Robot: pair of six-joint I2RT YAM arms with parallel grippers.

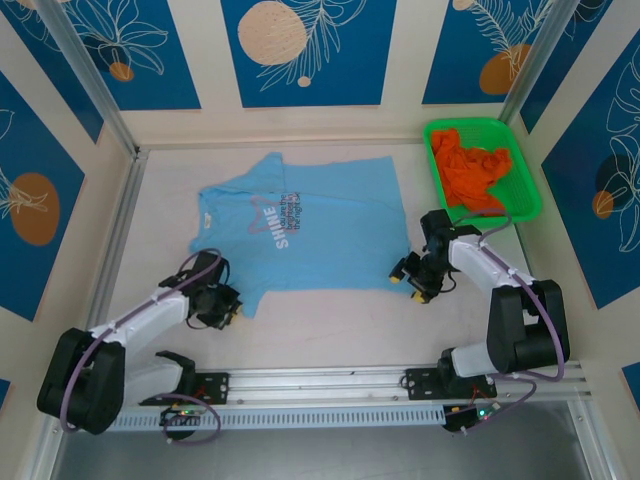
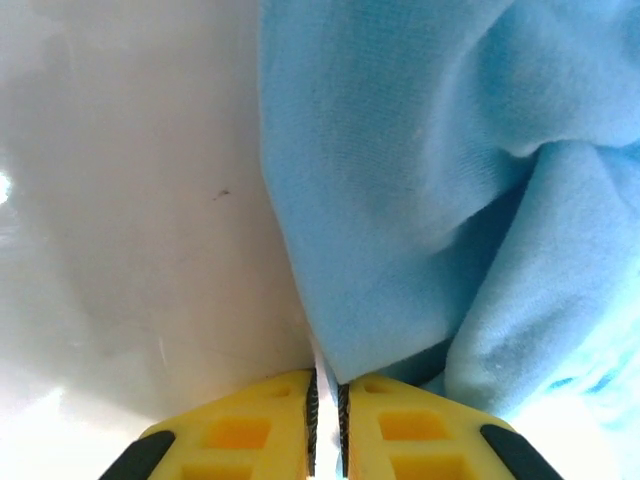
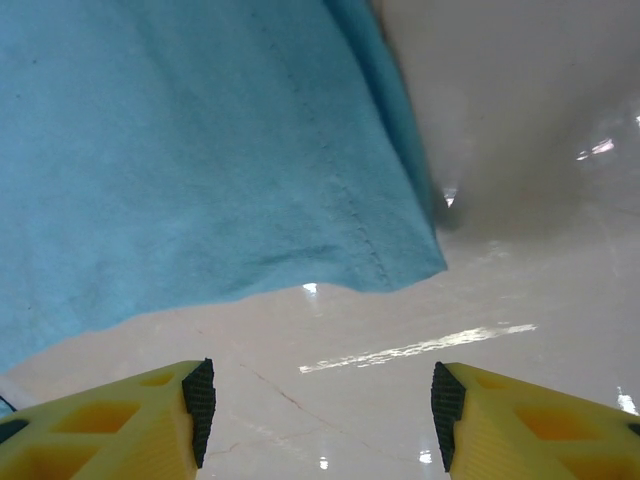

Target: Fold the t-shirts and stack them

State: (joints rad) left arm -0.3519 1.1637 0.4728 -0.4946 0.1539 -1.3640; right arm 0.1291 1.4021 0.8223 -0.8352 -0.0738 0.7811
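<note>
The light blue t-shirt [image 1: 310,230] with white "SHINE" lettering lies spread out on the white table, its hem to the right. At the shirt's near left corner, my left gripper [image 1: 233,310] has its jaws nearly together. In the left wrist view the yellow fingers [image 2: 327,385] pinch the thin edge of the bunched blue cloth [image 2: 420,180]. My right gripper [image 1: 408,290] is low over the table just short of the shirt's near right corner [image 3: 400,250]. It stands open [image 3: 322,405] with only bare table between its pads. The orange t-shirt [image 1: 475,175] lies crumpled in the basket.
A green mesh basket [image 1: 465,123] sits at the back right, against the wall. Blue-and-white panel walls close off the table on three sides. A metal rail [image 1: 320,385] runs along the near edge under the arm bases.
</note>
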